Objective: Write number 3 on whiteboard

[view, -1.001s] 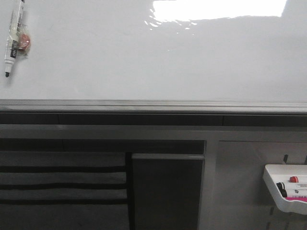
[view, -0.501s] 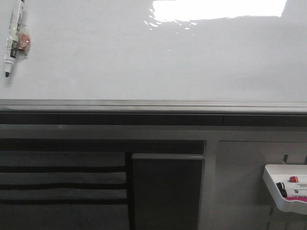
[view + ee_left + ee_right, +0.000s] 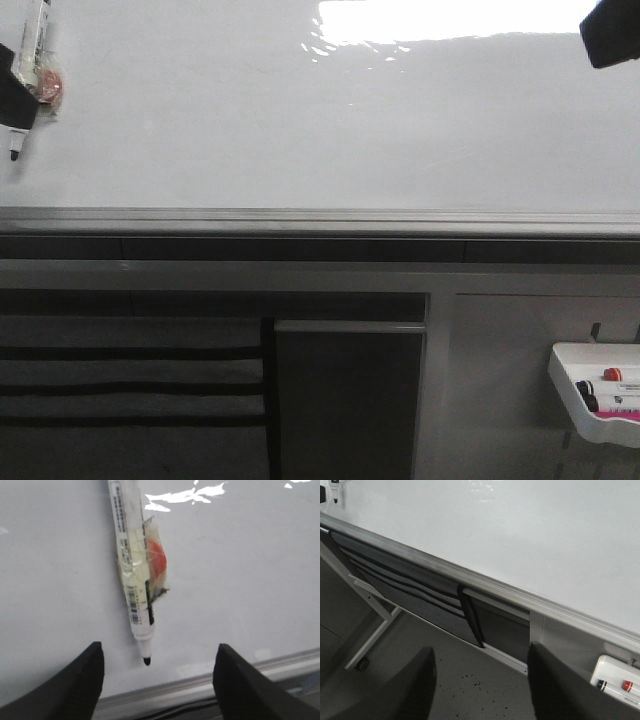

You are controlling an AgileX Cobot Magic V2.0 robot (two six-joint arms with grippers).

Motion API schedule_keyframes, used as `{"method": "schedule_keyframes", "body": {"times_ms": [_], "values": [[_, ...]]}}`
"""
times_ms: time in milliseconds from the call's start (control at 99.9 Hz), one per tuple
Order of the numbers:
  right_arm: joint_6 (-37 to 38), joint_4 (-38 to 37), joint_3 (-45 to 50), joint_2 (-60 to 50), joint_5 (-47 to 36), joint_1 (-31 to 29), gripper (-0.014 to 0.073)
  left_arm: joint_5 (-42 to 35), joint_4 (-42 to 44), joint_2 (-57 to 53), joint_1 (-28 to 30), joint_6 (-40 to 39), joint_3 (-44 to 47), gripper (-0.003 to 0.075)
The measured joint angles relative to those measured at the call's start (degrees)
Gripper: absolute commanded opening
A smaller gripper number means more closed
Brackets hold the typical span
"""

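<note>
Comparing the front view with the pictures taken just before, I noted two changes: the left pincer (image 3: 8,85) had entered at the left edge beside the marker (image 3: 30,55), and a dark part of the right arm (image 3: 612,35) had appeared at the upper right corner. Neither was in view half a second earlier.

The marker was fixed to the whiteboard (image 3: 320,130) with clear tape over a red-orange pad, uncapped tip pointing down toward the grey edge rail (image 3: 320,218). In the left wrist view the pincer (image 3: 157,682) stood open, its two dark fingers (image 3: 82,680) spread either side of the marker tip (image 3: 146,660) and not touching it. The right pincer (image 3: 480,690) was likewise open and held nothing — its camera looked along the rail toward the small marker tray (image 3: 620,682).

The board carried no stroke; the number 3 was not yet written anywhere I could see.

My judgement: the task stood at its first step — the left arm approaching to take the marker. The tape may resist a clean pull.
</note>
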Motion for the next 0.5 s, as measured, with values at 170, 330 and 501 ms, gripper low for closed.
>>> {"method": "schedule_keyframes", "body": {"times_ms": [170,330,501], "values": [[0.0,0.0,0.0,0.1,-0.2,0.0,0.0367,-3.3,0.1,5.4,0.0,0.1,-2.1,0.0421],[0.0,0.0,0.0,0.1,-0.2,0.0,0.0367,-5.9,0.1,8.2,0.0,0.1,-2.7,0.0355],[0.0,0.0,0.0,0.1,-0.2,0.0,0.0367,-7.2,0.2,9.5,0.0,0.1,-2.7,0.0273]]}}
